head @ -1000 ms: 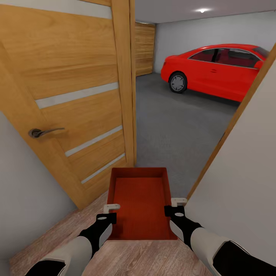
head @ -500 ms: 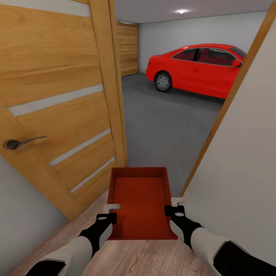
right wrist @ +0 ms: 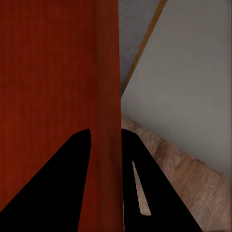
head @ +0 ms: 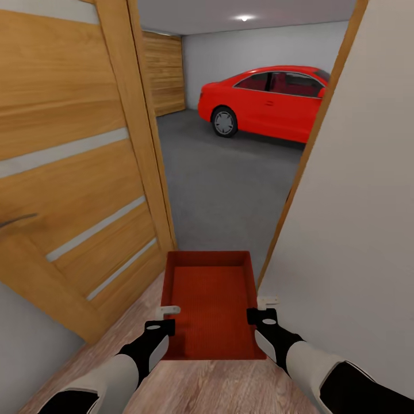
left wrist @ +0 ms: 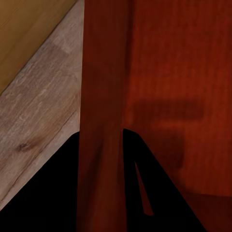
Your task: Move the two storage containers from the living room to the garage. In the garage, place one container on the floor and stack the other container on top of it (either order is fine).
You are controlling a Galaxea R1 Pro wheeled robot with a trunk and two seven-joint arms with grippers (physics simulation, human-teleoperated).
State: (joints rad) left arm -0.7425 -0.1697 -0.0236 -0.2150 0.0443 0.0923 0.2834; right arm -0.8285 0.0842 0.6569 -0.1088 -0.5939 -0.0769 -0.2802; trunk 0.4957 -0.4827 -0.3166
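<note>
Head view: one storage container point(head: 210, 305) is held low in front of the trunk, above the wood-plank floor point(head: 230, 391) at the threshold of an open doorway. Its long axis runs from 6 o'clock toward 12 o'clock, with the far short wall pointed into the garage. The left gripper point(head: 163, 318) is set on the left long wall and the right gripper point(head: 262, 307) on the right long wall, both near the rear end, so the box lies between the arms and neither is judged nearer.

In the left wrist view the jaws of the left gripper point(left wrist: 101, 145) are seen pinching the thin left wall; in the right wrist view those of the right gripper point(right wrist: 106, 140) are pinching the right wall likewise.

The oak door point(head: 75, 172) stands open at 10 o'clock, a white wall point(head: 356, 218) closes in at 2 o'clock, and the grey concrete floor point(head: 224, 190) opens at 12 o'clock, a red car point(head: 267, 100) parked well beyond. The gap is judged narrow, so the long axis should be kept aimed through it.
</note>
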